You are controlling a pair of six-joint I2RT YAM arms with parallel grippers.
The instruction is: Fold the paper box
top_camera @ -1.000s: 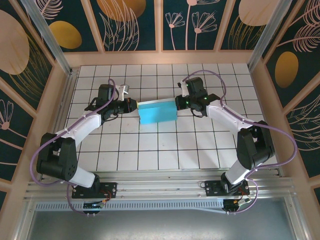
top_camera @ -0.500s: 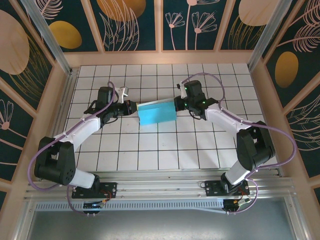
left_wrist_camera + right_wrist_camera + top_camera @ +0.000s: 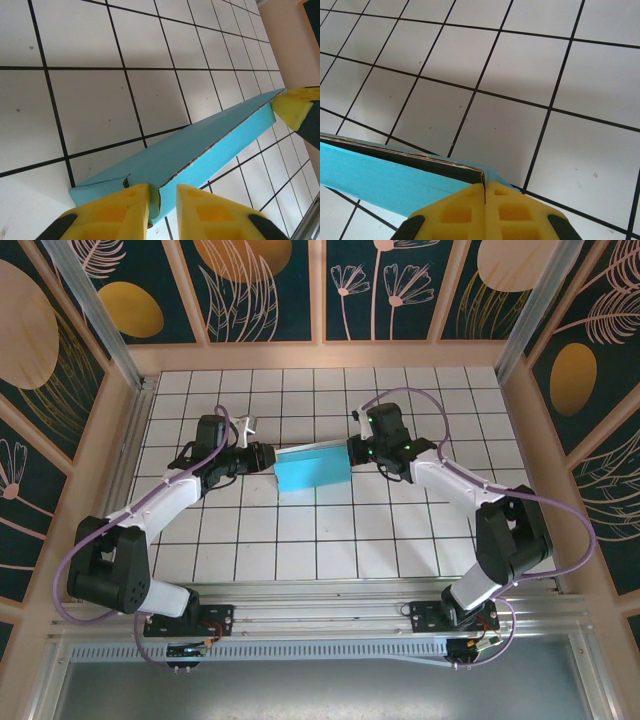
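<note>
Left wrist view: yellow fingers [image 3: 120,212] of the left gripper [image 3: 162,195] sit a little apart, and the near end of the paper box [image 3: 200,150] is slotted in the gap. I can't tell if the pads bite the card or only bracket it. Far end of the box meets another yellow fingertip, the right gripper [image 3: 295,107].

Right wrist view: its two fingers are pressed together on a corner of the box, with just a thin seam of card between the pads. That's a firm pinch, so I read this side as the anchor.

Going outward, the box is partly open, with a dark gap between its turquoise walls and a raw brown card edge along the top seam. It spans between the two grippers. Shadows on the tiles under it suggest it's off the surface, at least on one edge.

From the top camera the box is mid-table [image 3: 300,540], a bit toward the far side, with the arms reaching in from left and right.

My read is that holding both ends keeps the box steady and the creases straight. If the left side is loose, the box hangs from the right pinch alone and could swing or spring further open
</note>
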